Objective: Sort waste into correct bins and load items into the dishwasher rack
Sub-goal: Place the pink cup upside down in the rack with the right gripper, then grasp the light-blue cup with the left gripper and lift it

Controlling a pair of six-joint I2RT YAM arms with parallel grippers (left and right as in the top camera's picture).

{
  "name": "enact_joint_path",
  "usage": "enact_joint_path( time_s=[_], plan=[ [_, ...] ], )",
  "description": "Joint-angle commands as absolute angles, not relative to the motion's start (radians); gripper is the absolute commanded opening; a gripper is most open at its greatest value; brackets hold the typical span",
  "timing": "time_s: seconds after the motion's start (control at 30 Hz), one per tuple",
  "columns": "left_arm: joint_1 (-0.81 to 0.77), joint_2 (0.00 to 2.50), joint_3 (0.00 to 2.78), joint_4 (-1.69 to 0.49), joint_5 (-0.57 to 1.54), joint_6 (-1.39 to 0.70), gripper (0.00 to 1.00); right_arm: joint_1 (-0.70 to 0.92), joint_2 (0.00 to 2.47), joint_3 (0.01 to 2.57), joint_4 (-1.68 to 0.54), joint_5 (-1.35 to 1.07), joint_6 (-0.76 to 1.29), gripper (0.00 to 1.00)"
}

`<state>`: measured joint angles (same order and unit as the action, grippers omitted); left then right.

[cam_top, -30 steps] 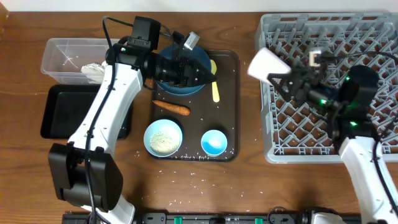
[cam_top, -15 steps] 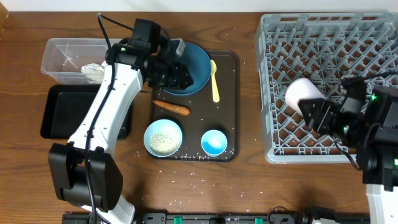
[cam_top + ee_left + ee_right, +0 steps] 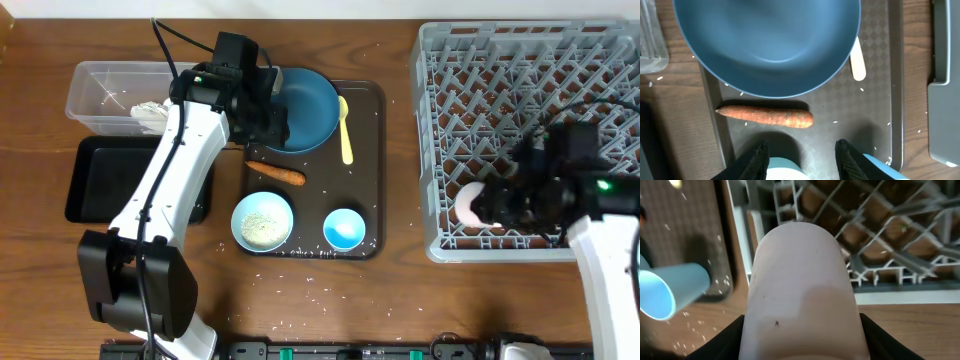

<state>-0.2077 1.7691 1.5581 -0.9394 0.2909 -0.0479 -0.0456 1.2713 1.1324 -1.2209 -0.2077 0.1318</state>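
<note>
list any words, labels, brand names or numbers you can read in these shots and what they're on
No readable text in any view.
pink cup: plain, with only a tiny dark speck that is not a letter.
dark blue bowl, carrot, dishwasher rack, clear tub, black tray: no labels, brands or numbers show.

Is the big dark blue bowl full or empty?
Empty. The large dark blue bowl shows only bare blue inside, no food.
</note>
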Motion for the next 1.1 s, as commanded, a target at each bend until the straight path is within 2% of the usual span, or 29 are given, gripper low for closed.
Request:
enact_joint_path(
  time_s=[0.0, 0.2, 0.37, 0.6, 1.07],
  plan=[
    [-0.209, 1.777, 1.553, -0.954, 0.268, -0.038, 0.45, -0.009, 1.334, 1.141, -1.244, -0.16, 0.096, 0.45],
    [-0.209, 1.777, 1.553, -0.984, 0.268, -0.038, 0.46, 0.034, 1.417, 1.14, -1.258, -0.095, 0.145, 0.5],
    [-0.209, 1.777, 1.553, -1.008, 0.268, -0.038, 0.46, 0.054, 1.444, 1.14, -1.231, -0.082, 0.153, 0.74],
    [-0.245, 1.777, 1.553, -1.085, 0.271, -0.038, 0.46, 0.054, 1.433, 1.199, -1.205, -0.11, 0.156, 0.99],
    [-0.579, 1.777, 1.491, -1.16, 0.274, -0.125, 0.47, 0.054, 1.385, 1.304, -1.182, -0.124, 0.15, 0.97]
  ],
)
